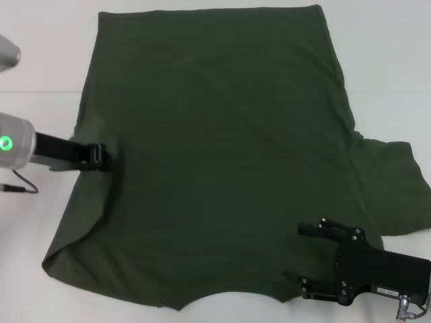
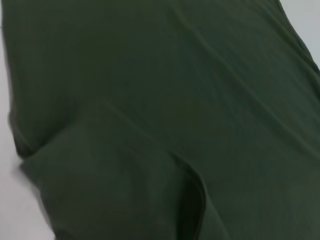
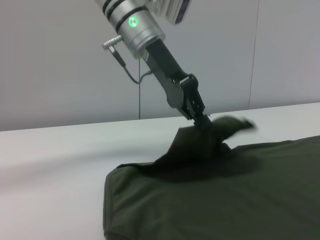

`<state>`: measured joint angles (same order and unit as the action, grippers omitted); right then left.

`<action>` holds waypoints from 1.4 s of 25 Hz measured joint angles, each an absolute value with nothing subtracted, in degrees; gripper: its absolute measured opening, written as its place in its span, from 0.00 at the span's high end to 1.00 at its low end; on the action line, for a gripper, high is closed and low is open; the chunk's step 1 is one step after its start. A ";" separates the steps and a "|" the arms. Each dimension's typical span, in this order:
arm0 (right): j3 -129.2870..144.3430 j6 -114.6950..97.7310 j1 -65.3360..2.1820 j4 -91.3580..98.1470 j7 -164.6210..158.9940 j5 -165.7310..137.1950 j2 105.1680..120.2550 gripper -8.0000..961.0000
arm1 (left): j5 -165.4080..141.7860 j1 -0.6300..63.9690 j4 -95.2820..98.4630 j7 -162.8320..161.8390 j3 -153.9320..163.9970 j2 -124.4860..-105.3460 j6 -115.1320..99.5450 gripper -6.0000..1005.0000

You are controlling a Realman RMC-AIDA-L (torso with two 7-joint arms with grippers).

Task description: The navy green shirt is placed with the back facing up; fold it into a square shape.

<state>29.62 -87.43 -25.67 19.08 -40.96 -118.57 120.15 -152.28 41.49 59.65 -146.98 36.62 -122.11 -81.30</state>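
The navy green shirt (image 1: 215, 155) lies spread on the white table, plain side up, with its neck cut-out at the near edge. The right sleeve (image 1: 394, 188) sticks out flat. My left gripper (image 1: 104, 156) is at the shirt's left edge, shut on a pinch of cloth. The right wrist view shows this left gripper (image 3: 202, 120) lifting the cloth into a peak above the shirt (image 3: 225, 200). My right gripper (image 1: 308, 259) hovers open over the near right shoulder area, with nothing held. The left wrist view shows folds of the shirt (image 2: 175, 100) and some white table.
Bare white table (image 1: 40, 235) lies to the left of the shirt and along the far edge. A grey wall (image 3: 60, 60) stands behind the table in the right wrist view. A thin cable (image 1: 20, 185) hangs by my left arm.
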 joint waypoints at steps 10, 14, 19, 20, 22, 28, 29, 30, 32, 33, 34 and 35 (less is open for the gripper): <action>29.62 -87.39 -25.67 19.07 -40.96 -118.56 120.15 0.08 | -144.53 38.49 52.02 -144.88 36.47 -123.00 -76.12 0.88; 29.62 -87.40 -25.67 19.07 -40.95 -118.56 120.15 0.08 | -138.55 37.29 48.85 -141.71 36.19 -121.72 -75.72 0.76; 29.62 -87.17 -25.80 19.07 -40.96 -118.56 120.15 0.08 | -130.37 35.35 46.24 -135.25 36.18 -120.97 -76.76 0.65; 29.62 -87.17 -25.82 19.07 -40.98 -118.55 120.15 0.08 | -128.92 34.89 46.10 -133.44 36.19 -120.90 -77.59 0.63; 29.59 -87.16 -25.83 19.07 -41.25 -118.51 120.15 0.08 | -126.67 33.98 46.08 -129.98 36.20 -120.82 -79.30 0.59; 29.53 -87.11 -25.72 19.07 -41.69 -117.67 120.15 0.08 | -118.49 30.13 46.11 -117.43 36.15 -119.80 -85.02 0.27; 29.53 -87.11 -25.72 19.07 -41.69 -117.67 120.15 0.08 | -118.49 30.13 46.11 -117.43 36.15 -119.80 -85.02 0.25; 29.53 -87.12 -25.71 19.07 -41.68 -117.62 120.15 0.08 | -117.33 29.53 46.13 -116.00 36.13 -119.71 -85.64 0.23; 29.53 -87.12 -25.70 19.07 -41.71 -117.59 120.15 0.08 | -115.19 28.15 46.19 -113.11 36.10 -119.54 -86.95 0.19; 29.53 -87.13 -25.69 19.07 -41.81 -117.57 120.15 0.08 | -114.28 27.48 46.21 -111.34 36.07 -119.43 -87.77 0.17; 29.53 -87.13 -25.71 19.07 -42.03 -117.52 120.14 0.08 | -113.90 27.01 46.22 -109.90 36.05 -119.33 -88.53 0.17; 29.53 -87.12 -25.75 19.07 -42.43 -117.43 120.12 0.08 | -113.62 26.53 46.23 -108.02 36.03 -119.25 -89.25 0.17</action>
